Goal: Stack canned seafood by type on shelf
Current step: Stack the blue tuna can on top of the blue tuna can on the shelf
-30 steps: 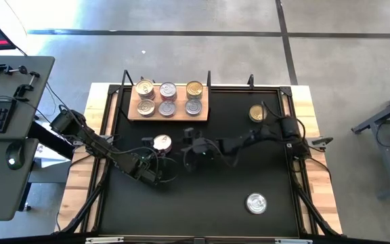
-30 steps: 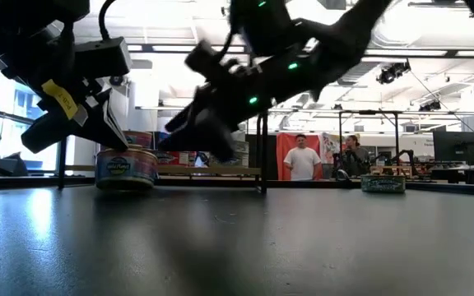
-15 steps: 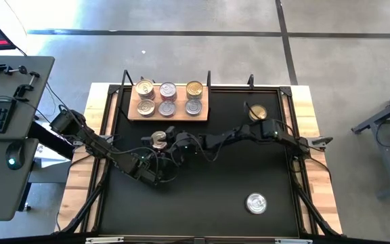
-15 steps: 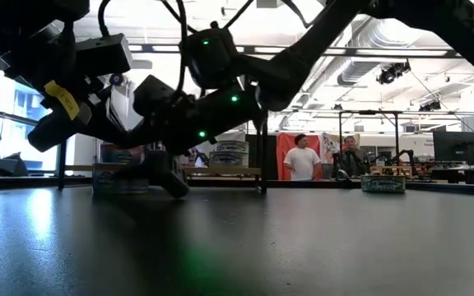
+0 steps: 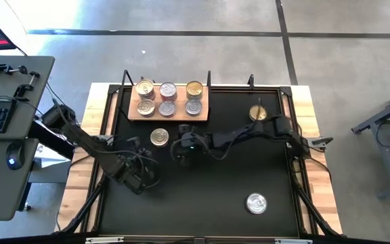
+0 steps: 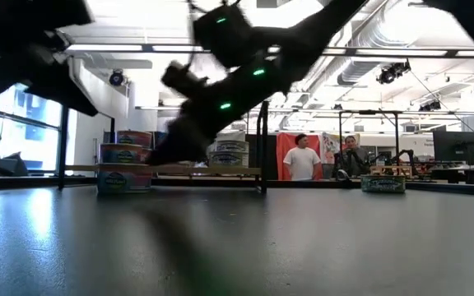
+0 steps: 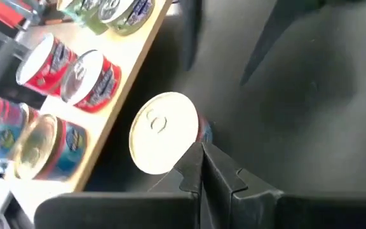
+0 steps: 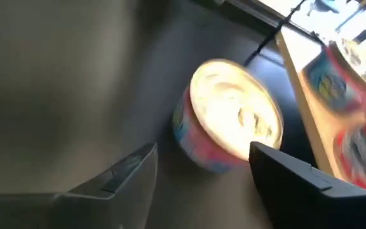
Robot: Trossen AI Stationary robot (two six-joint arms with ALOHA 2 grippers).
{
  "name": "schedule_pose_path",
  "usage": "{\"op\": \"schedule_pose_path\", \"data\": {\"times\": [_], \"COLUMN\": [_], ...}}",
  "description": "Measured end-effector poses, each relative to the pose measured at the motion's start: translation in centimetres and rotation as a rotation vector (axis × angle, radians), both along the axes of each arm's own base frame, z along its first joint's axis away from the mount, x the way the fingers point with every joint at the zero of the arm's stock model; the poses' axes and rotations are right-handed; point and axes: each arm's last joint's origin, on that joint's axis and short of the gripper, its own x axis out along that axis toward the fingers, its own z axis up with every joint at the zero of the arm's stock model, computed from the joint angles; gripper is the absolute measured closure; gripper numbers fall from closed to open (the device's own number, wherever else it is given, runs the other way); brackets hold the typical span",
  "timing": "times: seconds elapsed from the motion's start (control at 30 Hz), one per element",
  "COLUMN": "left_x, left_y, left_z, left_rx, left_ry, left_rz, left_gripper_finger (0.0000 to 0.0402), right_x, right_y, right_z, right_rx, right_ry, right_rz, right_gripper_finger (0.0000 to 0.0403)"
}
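Note:
A light wooden shelf (image 5: 202, 116) lies at the table's far side with several tins of canned seafood (image 5: 168, 90) standing on it in two rows. One gold-lidded tin (image 5: 159, 137) with a blue and red side stands upright on the black table just in front of the shelf. My right gripper (image 5: 177, 144) is open just to its right, and the tin (image 8: 230, 121) sits ahead of the fingers, not touched. My left gripper (image 5: 141, 177) is shut and raised, nearer the front left, with the tin (image 7: 164, 132) beyond its tips.
Two more tins stand on the table: a gold-lidded one (image 5: 257, 112) at the far right and a silver-lidded one (image 5: 256, 202) near the front right. Black posts (image 5: 209, 76) rise behind the shelf. Two people (image 6: 303, 158) are in the room beyond.
My right gripper reached toward the table's left until its open fingers stood about the lone tin, then drew back to the right and rose. My left gripper, still shut, lifted and pulled away toward the near left edge. The tin stays upright on the table.

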Motion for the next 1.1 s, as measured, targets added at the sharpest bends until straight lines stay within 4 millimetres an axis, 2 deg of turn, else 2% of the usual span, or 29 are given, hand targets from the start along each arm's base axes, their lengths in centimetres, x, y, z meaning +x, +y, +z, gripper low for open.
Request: {"op": "schedule_pose_path", "data": {"times": [0.1,0.23,0.37,0.47,0.63,0.77,0.93,1.1], "left_x": [-0.7,-0.8,-0.2,0.9,2.2,2.1,2.1,1.9], "left_y": [-0.1,0.6,2.1,3.2,5.2,6.5,6.8,6.6], "left_z": [-0.6,-2.7,-4.2,-4.8,-5.7,-6.1,-6.2,-6.2], "left_rx": [-0.038,-0.002,-0.005,-0.009,-0.062,-0.033,0.012,0.008], "left_ry": [-0.059,-0.115,-0.133,-0.141,-0.026,0.069,0.145,0.160], "left_rz": [0.019,0.001,0.015,0.002,-0.142,-0.164,-0.220,-0.227], "left_gripper_finger": [0.0401,0.0386,0.0338,0.0290,0.0206,0.0172,0.0195,0.0270], "right_x": [-3.3,-8.0,-12.1,-13.9,-15.2,-14.8,-14.1,-13.8], "right_y": [1.1,3.2,5.2,6.1,6.1,5.4,4.1,3.1], "right_z": [0.4,2.0,0.8,0.4,-0.4,-0.2,0.3,0.5], "right_rx": [0.090,0.208,0.301,0.348,0.340,0.331,0.299,0.317], "right_ry": [-0.003,-0.131,-0.216,-0.339,-0.390,-0.399,-0.419,-0.439], "right_rz": [-0.029,-0.014,0.032,0.055,0.027,0.004,-0.015,-0.051], "right_gripper_finger": [0.0184,0.0205,0.0214,0.0215,0.0215,0.0215,0.0215,0.0215]}}
